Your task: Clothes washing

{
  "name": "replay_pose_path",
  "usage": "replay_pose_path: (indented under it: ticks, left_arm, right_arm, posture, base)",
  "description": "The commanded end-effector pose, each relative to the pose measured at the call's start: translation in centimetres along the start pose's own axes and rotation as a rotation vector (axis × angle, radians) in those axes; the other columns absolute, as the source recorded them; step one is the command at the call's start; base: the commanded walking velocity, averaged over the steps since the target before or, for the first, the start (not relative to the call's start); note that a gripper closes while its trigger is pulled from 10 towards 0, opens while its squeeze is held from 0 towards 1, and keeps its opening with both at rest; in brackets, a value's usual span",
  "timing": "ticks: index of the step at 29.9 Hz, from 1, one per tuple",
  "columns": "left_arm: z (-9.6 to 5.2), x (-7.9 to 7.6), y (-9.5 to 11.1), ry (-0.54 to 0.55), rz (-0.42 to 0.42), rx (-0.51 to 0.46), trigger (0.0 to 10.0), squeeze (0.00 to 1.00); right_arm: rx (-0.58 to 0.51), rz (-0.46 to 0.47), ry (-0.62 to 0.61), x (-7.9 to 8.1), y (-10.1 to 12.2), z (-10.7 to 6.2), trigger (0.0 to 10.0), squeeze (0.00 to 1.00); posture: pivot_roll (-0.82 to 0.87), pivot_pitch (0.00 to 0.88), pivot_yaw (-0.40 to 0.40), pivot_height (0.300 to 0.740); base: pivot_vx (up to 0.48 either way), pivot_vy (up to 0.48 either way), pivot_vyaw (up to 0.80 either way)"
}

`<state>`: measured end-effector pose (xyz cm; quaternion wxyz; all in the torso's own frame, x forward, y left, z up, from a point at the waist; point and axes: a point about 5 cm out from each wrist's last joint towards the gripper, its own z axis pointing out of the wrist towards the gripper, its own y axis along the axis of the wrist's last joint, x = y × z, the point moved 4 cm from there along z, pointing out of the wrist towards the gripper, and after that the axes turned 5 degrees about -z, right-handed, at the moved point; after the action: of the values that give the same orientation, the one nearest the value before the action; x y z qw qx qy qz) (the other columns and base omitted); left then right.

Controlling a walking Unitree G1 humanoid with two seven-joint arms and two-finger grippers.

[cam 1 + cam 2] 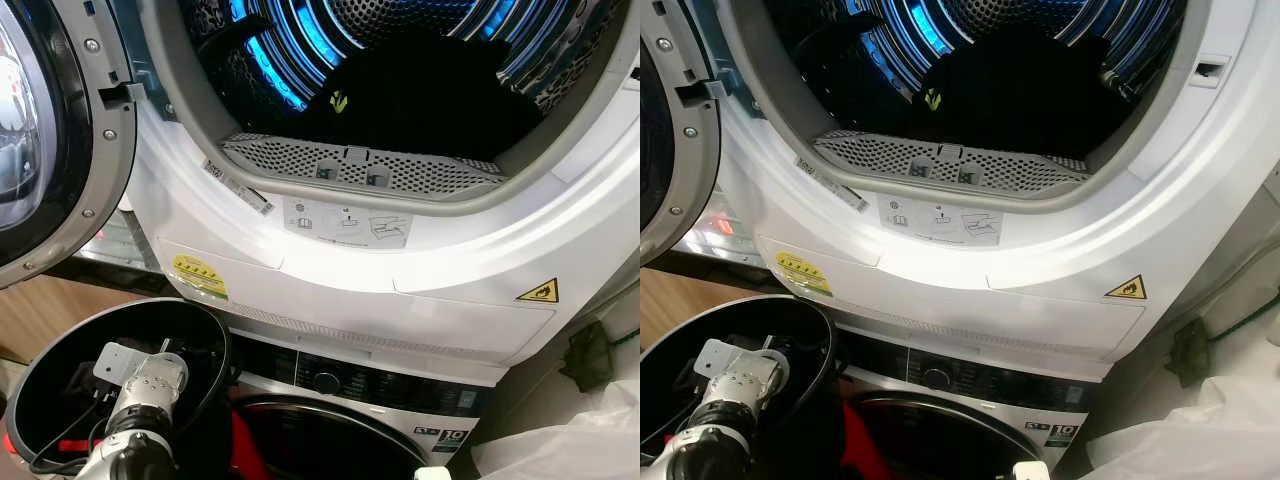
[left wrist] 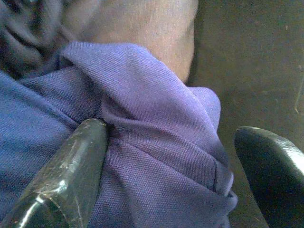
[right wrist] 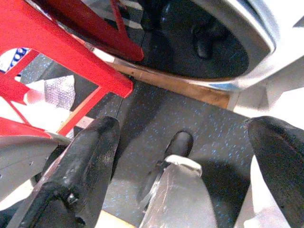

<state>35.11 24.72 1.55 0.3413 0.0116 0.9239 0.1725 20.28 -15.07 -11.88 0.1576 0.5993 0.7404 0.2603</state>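
Our left gripper (image 2: 171,175) reaches down into the black basket (image 1: 40,370) below the open dryer (image 1: 400,250), its fingers (image 2: 71,175) spread wide around a fold of purple cloth (image 2: 156,142). Our right gripper (image 3: 185,166) hangs open over the floor (image 3: 161,118), below the dryer too.

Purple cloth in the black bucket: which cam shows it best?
Left wrist view. The purple cloth is seen close up, its weave and folds clear, between the open fingers of the left end effector. In the eye views the left arm reaches into the black bucket; its contents are too dark to make out.
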Motion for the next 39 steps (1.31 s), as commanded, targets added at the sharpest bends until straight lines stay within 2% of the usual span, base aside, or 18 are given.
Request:
replay_pose_path:
  ticks: [1, 2, 7, 9, 12, 15, 16, 18, 19, 21, 22, 25, 26, 31, 32, 33, 35, 39]
  left_arm:
    - [0.0, 0.1, -2.1, 0.001, -0.005, 0.072, 10.0, 0.05]
    - [0.0, 0.1, -2.3, 0.003, -0.008, 0.077, 10.0, 0.0]
    - [0.0, 0.2, -3.3, 0.011, -0.007, 0.11, 10.0, 0.0]
    - [0.0, 0.4, -4.3, 0.018, -0.02, 0.146, 10.0, 0.0]
    - [-0.2, 0.7, -5.8, 0.024, 0.013, 0.203, 10.0, 0.0]
    - [-0.4, 0.9, -6.9, 0.027, 0.076, 0.234, 10.0, 0.0]
    - [-0.5, 1.4, -7.8, 0.037, 0.141, 0.251, 10.0, 0.0]
    - [-0.6, 1.9, -8.2, 0.05, 0.178, 0.256, 10.0, 0.0]
    - [-0.7, 2.6, -8.9, 0.062, 0.225, 0.262, 10.0, 0.0]
    - [-0.8, 2.9, -9.1, 0.065, 0.243, 0.267, 10.0, 0.0]
    - [-0.8, 3.3, -9.3, 0.068, 0.311, 0.25, 10.0, 0.0]
    - [-1.1, 3.5, -9.6, 0.069, 0.359, 0.242, 10.0, 0.0]
    - [-1.5, 3.9, -9.9, 0.076, 0.391, 0.245, 10.0, 0.0]
    - [-2.1, 5.9, -10.1, 0.115, 0.419, 0.259, 10.0, 0.0]
    - [-2.3, 6.6, -10.0, 0.125, 0.423, 0.263, 9.1, 0.0]
    - [-2.4, 6.9, -9.8, 0.132, 0.426, 0.262, 4.0, 0.0]
    - [-2.7, 7.6, -9.2, 0.146, 0.431, 0.25, 0.0, 0.0]
    - [-3.0, 7.8, -8.7, 0.152, 0.412, 0.239, 0.0, 0.0]
  right_arm:
    - [0.003, -0.023, 0.012, 0.1, 0.1, 0.0, 10.0, 0.0]
    - [0.0, -0.025, 0.013, 0.0, 0.3, 0.0, 10.0, 0.0]
    - [-0.002, -0.044, 0.013, -0.4, 0.6, 0.0, 10.0, 0.0]
    - [-0.002, -0.049, 0.01, -0.7, 0.6, -0.1, 10.0, 0.0]
    - [-0.002, -0.06, 0.009, -0.9, 0.7, -0.1, 10.0, 0.0]
    - [-0.002, -0.066, 0.011, -1.0, 0.8, -0.1, 10.0, 0.0]
    - [-0.001, -0.075, 0.016, -0.9, 0.9, -0.1, 10.0, 0.0]
    - [0.0, -0.08, 0.019, -0.8, 0.9, -0.1, 10.0, 0.0]
    - [-0.001, -0.081, 0.021, -0.7, 0.9, -0.1, 10.0, 0.0]
    - [-0.001, -0.081, 0.022, -0.7, 0.9, -0.1, 10.0, 0.0]
    - [0.002, -0.082, 0.026, -0.6, 0.8, 0.0, 10.0, 0.0]
    - [0.004, -0.083, 0.033, -0.3, 0.7, 0.0, 10.0, 0.0]
    - [0.007, -0.088, 0.041, 0.0, 0.5, 0.0, 10.0, 0.0]
    - [0.007, -0.095, 0.055, 0.7, 0.5, 0.2, 10.0, 0.0]
    - [0.005, -0.101, 0.061, 0.9, 0.6, 0.2, 10.0, 0.0]
    - [0.003, -0.104, 0.065, 1.1, 0.7, 0.3, 10.0, 0.0]
    - [-0.012, -0.107, 0.076, 1.3, 1.3, 0.4, 10.0, 0.0]
    - [-0.025, -0.12, 0.091, 1.4, 1.9, 0.4, 10.0, 0.0]
  posture:
    - [0.13, 0.0, -0.088, 0.74]
    - [0.13, 0.0, -0.092, 0.74]
    - [0.14, 0.0, -0.102, 0.74]
    - [0.14, 0.0, -0.107, 0.74]
    - [0.14, 0.0, -0.109, 0.74]
    - [0.14, 0.0, -0.11, 0.74]
    - [0.14, 0.0, -0.104, 0.74]
    - [0.14, 0.0, -0.1, 0.74]
    - [0.14, 0.0, -0.095, 0.74]
    - [0.14, 0.0, -0.093, 0.74]
    - [0.13, 0.0, -0.088, 0.74]
    - [0.14, 0.0, -0.082, 0.74]
    - [0.15, 0.0, -0.078, 0.74]
    - [0.15, 0.0, -0.073, 0.74]
    - [0.15, 0.0, -0.073, 0.74]
    - [0.16, 0.0, -0.071, 0.74]
    - [0.16, 0.0, -0.071, 0.74]
    - [0.16, 0.0, -0.073, 0.74]
  base:
    - [0.0, 0.0, 0.0]
    - [0.0, 0.0, 0.0]
    - [0.0, 0.0, 0.0]
    - [0.0, 0.0, 0.0]
    - [0.0, 0.0, 0.0]
    - [0.0, 0.0, 0.0]
    - [0.0, 0.0, 0.0]
    - [0.0, 0.0, 0.0]
    - [0.0, 0.0, 0.0]
    - [0.0, 0.0, 0.0]
    - [0.0, 0.0, 0.0]
    - [0.0, 0.0, 0.0]
    - [0.0, 0.0, 0.0]
    - [0.0, 0.0, 0.0]
    - [0.0, 0.0, 0.0]
    - [0.0, 0.0, 0.0]
    - [0.0, 0.0, 0.0]
    - [0.0, 0.0, 0.0]
